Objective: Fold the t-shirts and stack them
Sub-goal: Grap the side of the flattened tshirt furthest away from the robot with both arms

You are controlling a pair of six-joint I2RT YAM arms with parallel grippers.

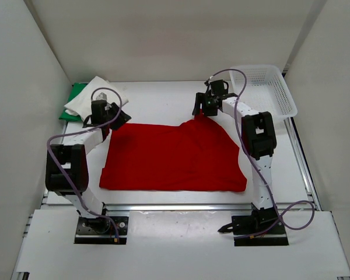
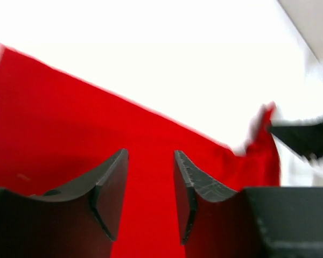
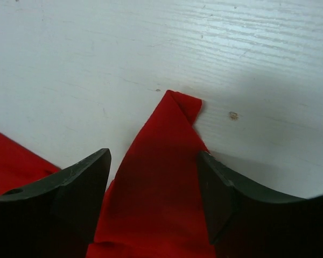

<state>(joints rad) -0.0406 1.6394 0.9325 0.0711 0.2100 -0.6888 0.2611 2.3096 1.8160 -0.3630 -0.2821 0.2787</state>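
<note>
The red t-shirt [image 1: 175, 157] lies spread in the middle of the white desk [image 1: 163, 96]. At the far left, the white t-shirt [image 1: 96, 96] lies on the green t-shirt [image 1: 70, 111]. The left tool [image 2: 149, 177], released, is over the red cloth's far left edge; the right tool [image 3: 153, 177], released, stands around its far corner.

White plastic mesh basket [image 1: 283, 93] upright at the far right corner, white wood-grained table [image 1: 157, 99], plain white walls [image 1: 175, 35] on three sides, metal rail [image 1: 181, 206] along the near edge
</note>
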